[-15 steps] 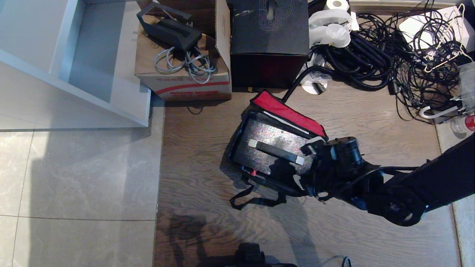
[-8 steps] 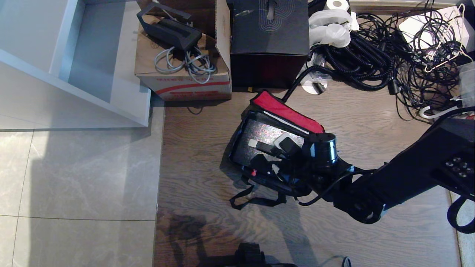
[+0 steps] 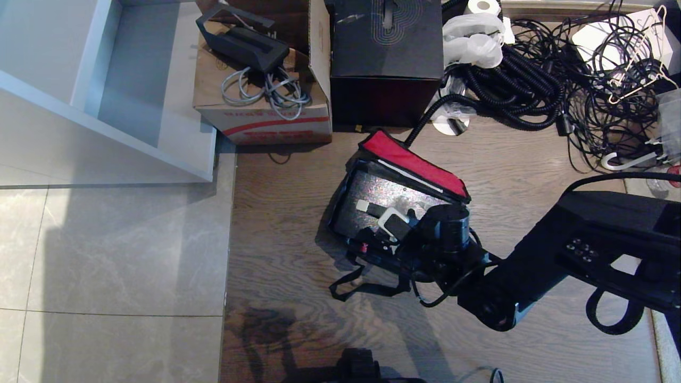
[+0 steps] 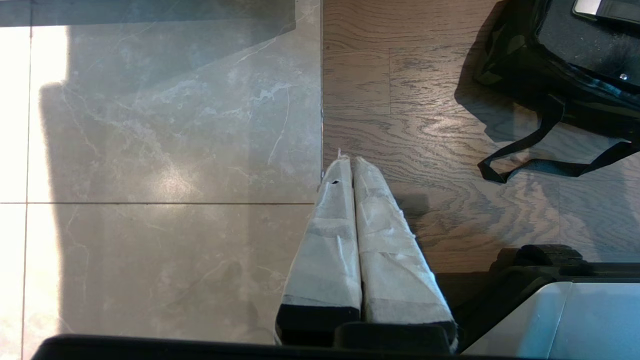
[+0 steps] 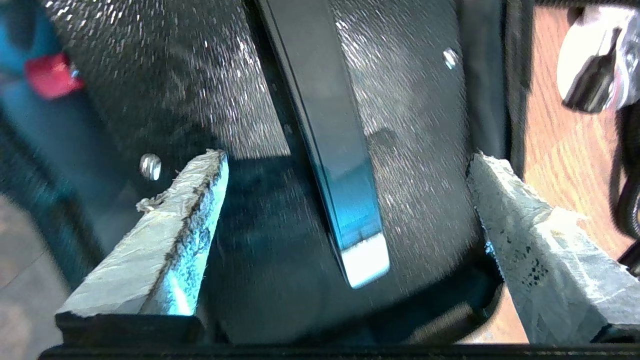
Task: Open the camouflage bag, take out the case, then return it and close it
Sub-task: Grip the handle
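Wood floor [image 3: 298, 223]: case [image 3: 372, 199], no readable labels.

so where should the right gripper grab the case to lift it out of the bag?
By the handle, the black bar lying flat across the top of the case. Come straight down from above with the fingers straddling its narrow width. The case lies flat in the open camouflage bag, so its edges are walled in.

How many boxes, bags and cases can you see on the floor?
Boxes: 2, the cardboard box and the black box.
Bags: 1, the open bag.
Cases: 1, the case lying inside the bag.
Total: 4
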Robot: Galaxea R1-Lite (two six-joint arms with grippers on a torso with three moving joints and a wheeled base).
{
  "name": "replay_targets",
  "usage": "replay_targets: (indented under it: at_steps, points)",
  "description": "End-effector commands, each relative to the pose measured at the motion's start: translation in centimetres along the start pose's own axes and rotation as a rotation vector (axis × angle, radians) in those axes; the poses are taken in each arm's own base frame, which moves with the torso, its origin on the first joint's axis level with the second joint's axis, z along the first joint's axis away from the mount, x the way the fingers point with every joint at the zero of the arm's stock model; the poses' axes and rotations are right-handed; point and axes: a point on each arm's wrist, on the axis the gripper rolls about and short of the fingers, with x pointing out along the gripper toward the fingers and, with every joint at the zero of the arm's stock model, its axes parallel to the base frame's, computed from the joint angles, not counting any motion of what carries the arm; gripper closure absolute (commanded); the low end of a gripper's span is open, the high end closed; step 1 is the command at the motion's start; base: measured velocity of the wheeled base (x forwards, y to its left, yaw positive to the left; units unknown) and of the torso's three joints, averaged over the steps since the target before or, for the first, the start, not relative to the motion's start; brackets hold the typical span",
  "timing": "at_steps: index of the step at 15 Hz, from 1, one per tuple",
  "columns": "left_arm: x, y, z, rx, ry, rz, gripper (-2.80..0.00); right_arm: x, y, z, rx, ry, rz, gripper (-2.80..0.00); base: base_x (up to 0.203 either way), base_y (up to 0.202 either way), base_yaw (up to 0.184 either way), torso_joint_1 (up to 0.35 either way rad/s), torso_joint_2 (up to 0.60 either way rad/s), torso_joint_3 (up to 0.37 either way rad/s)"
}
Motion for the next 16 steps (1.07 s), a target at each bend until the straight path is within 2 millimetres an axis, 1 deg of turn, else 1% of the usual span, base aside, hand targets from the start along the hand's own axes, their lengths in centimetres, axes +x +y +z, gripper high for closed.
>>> replay_targets:
  at_steps: [1, 3, 4, 7, 10, 11, 16]
  points:
    - [0.0, 0.0, 0.0, 0.000, 0.000, 0.000, 0.00, 1.5, 1.6, -0.7, -0.022, 0.011, -0.033, -2.80, 0.000, 0.000, 0.000, 0.000, 0.00, 0.000]
    - [0.0, 0.0, 0.0, 0.001, 0.000, 0.000, 0.00, 2.5, 1.9, -0.6, -0.073, 0.033, -0.138, -2.80, 0.000, 0.000, 0.000, 0.000, 0.00, 0.000]
    - [0.0, 0.0, 0.0, 0.001, 0.000, 0.000, 0.00, 3.0, 1.5, -0.5, -0.106, 0.034, -0.187, -2.80, 0.000, 0.000, 0.000, 0.000, 0.00, 0.000]
    - [0.0, 0.0, 0.0, 0.000, 0.000, 0.000, 0.00, 4.4, -0.7, 0.0, -0.132, 0.024, -0.295, -2.80, 0.000, 0.000, 0.000, 0.000, 0.00, 0.000]
    - [0.0, 0.0, 0.0, 0.001, 0.000, -0.001, 0.00, 5.4, -3.2, 0.6, -0.170, 0.084, -0.414, -2.80, 0.000, 0.000, 0.000, 0.000, 0.00, 0.000]
    - [0.0, 0.0, 0.0, 0.000, 0.000, -0.002, 0.00, 5.7, -3.8, 0.7, -0.171, 0.118, -0.453, -2.80, 0.000, 0.000, 0.000, 0.000, 0.00, 0.000]
    - [0.0, 0.0, 0.0, 0.000, 0.000, 0.000, 0.00, 6.7, -2.3, -0.6, -0.178, 0.140, -0.454, -2.80, 0.000, 0.000, 0.000, 0.000, 0.00, 0.000]
